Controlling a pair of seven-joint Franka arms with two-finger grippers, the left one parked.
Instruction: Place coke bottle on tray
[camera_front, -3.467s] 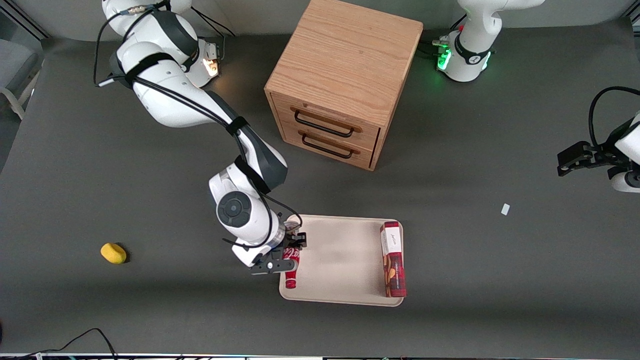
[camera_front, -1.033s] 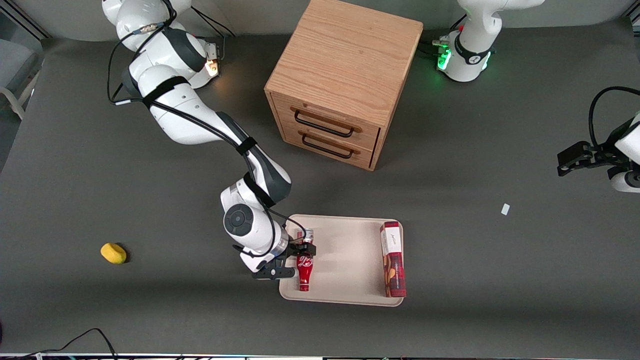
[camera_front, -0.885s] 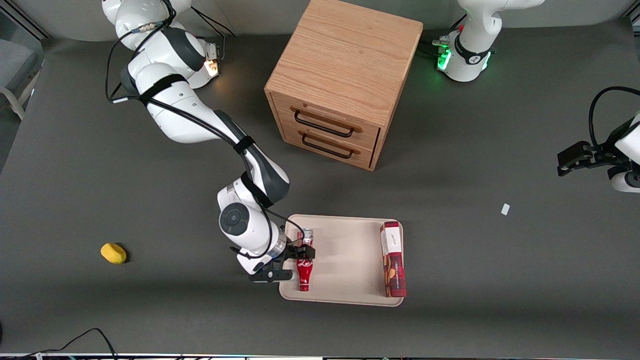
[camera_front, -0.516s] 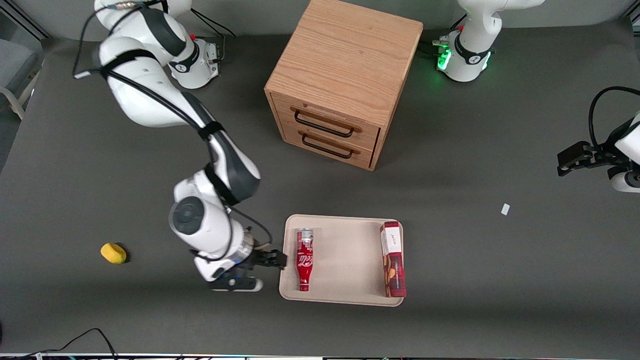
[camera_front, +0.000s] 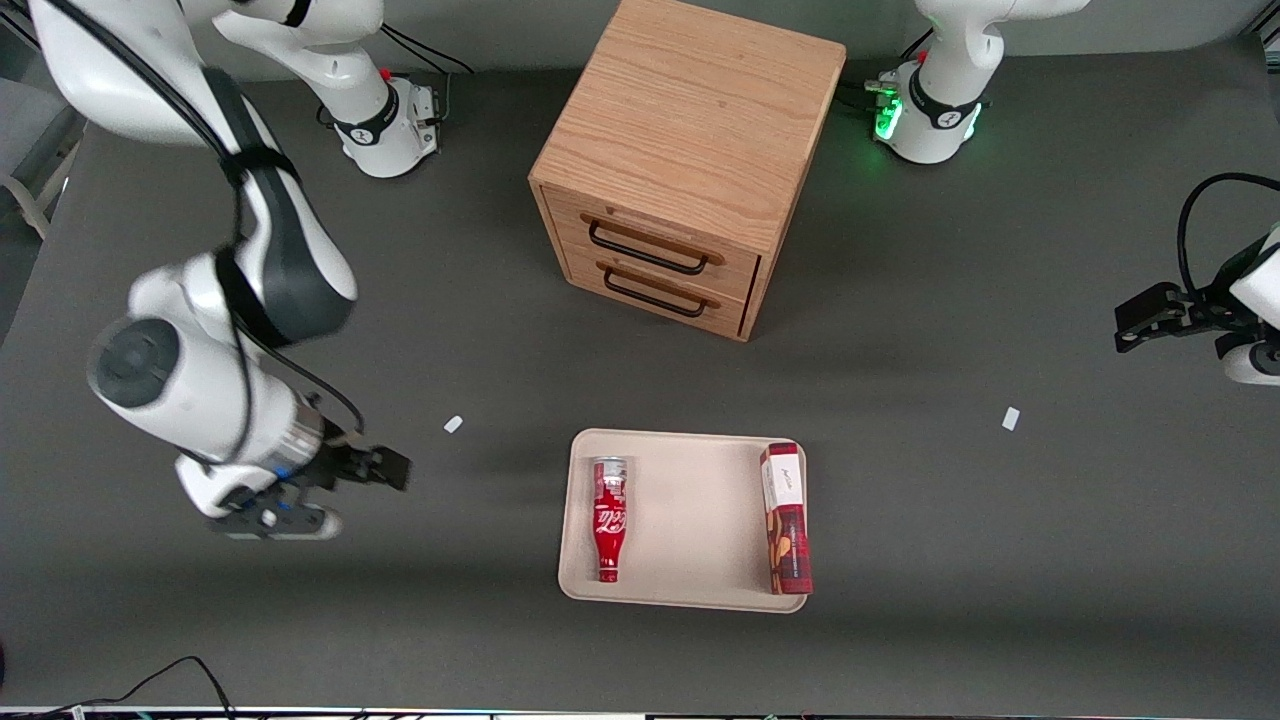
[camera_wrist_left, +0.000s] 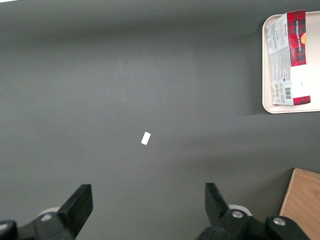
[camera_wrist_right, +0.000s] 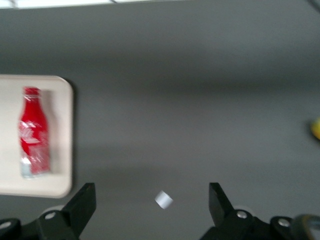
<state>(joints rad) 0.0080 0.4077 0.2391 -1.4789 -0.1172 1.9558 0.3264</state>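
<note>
The coke bottle (camera_front: 609, 520) lies on its side on the beige tray (camera_front: 690, 520), at the tray's end toward the working arm, with its red cap nearer the front camera and its silvery base farther. My gripper (camera_front: 385, 468) is open and empty, raised over the bare table and well apart from the tray, toward the working arm's end. In the right wrist view the bottle (camera_wrist_right: 32, 132) rests inside the tray's rim (camera_wrist_right: 67, 125), and the gripper (camera_wrist_right: 151, 207) holds nothing, its fingers (camera_wrist_right: 82, 205) wide apart.
A red-and-white box (camera_front: 785, 520) lies along the tray's end toward the parked arm. A wooden two-drawer cabinet (camera_front: 690, 170) stands farther from the camera. Small white scraps (camera_front: 453, 424) (camera_front: 1010, 419) lie on the table. A yellow object (camera_wrist_right: 316, 129) shows in the right wrist view.
My gripper let go of the bottle, which now lies on the tray. The arm then rose and drew away from the tray toward its own end of the table.
</note>
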